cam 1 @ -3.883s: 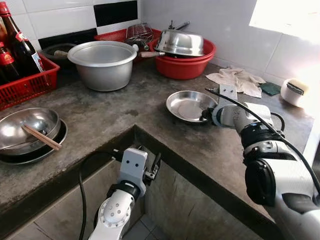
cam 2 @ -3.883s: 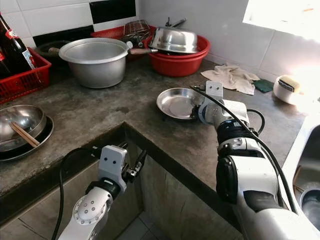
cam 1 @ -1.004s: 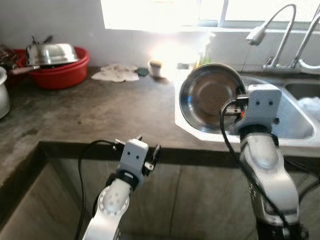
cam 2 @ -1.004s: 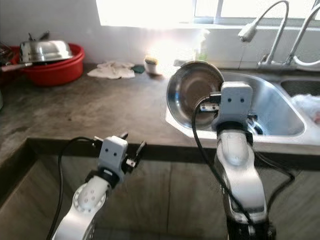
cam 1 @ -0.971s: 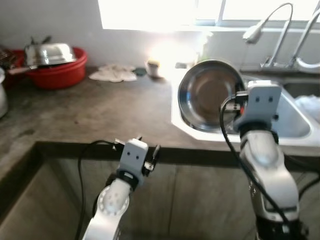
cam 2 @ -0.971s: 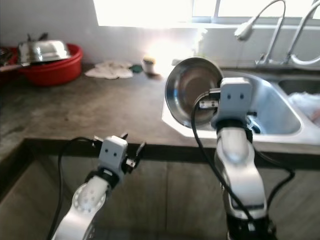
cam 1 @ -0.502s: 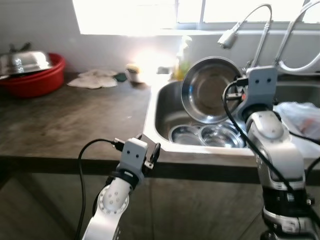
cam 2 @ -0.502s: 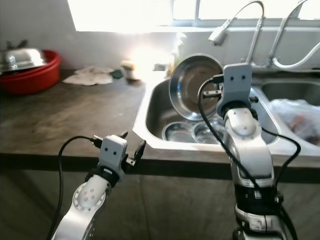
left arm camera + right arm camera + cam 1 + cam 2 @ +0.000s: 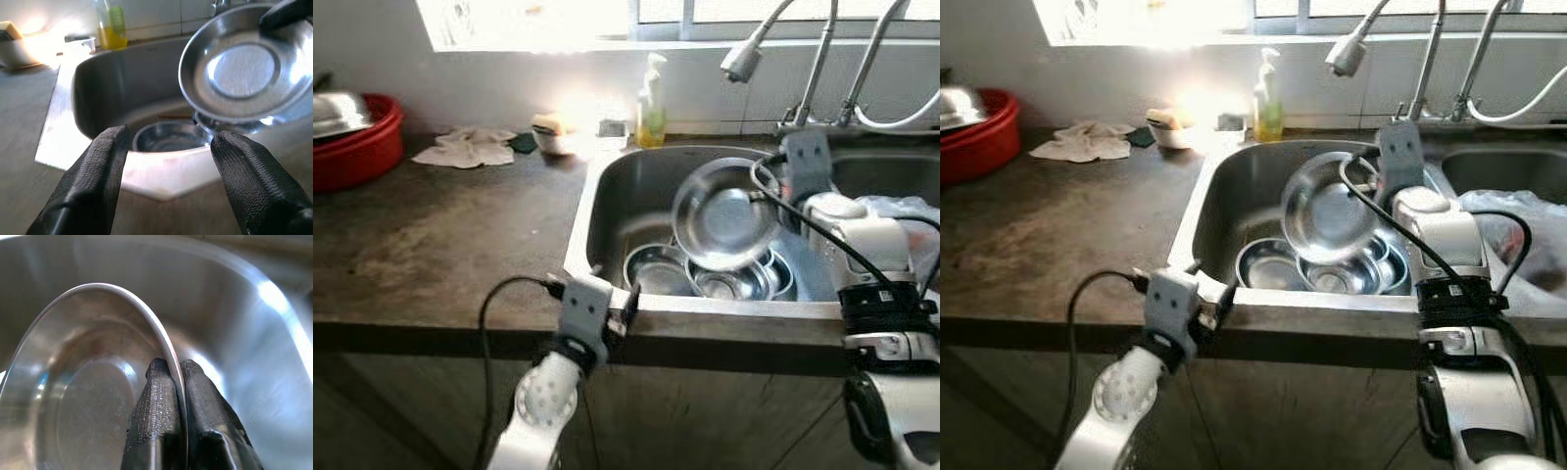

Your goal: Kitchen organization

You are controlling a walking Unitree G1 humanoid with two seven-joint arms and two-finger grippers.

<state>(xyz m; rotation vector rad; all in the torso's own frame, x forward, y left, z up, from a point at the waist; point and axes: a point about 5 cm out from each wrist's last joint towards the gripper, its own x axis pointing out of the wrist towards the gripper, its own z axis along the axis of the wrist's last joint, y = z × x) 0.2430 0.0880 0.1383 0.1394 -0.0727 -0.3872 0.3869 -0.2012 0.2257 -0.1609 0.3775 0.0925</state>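
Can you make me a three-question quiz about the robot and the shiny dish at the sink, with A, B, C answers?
1. Where is the steel dish that the right gripper holds?
A. Over the sink basin, above other steel bowls
B. On the dark counter
C. Inside the red tub

2. What colour is the liquid in the soap bottle behind the sink?
A. Blue
B. Yellow
C. Pink

3. How are the left gripper's fingers?
A. Pinching a cloth
B. Shut tight on nothing
C. Apart, holding nothing

Answers:
1. A, the head views show the dish tilted over the basin with bowls below it.
2. B, the bottle looks yellow in the head views and the left wrist view.
3. C, the left wrist view shows a wide gap between the two black fingers, with nothing in it.
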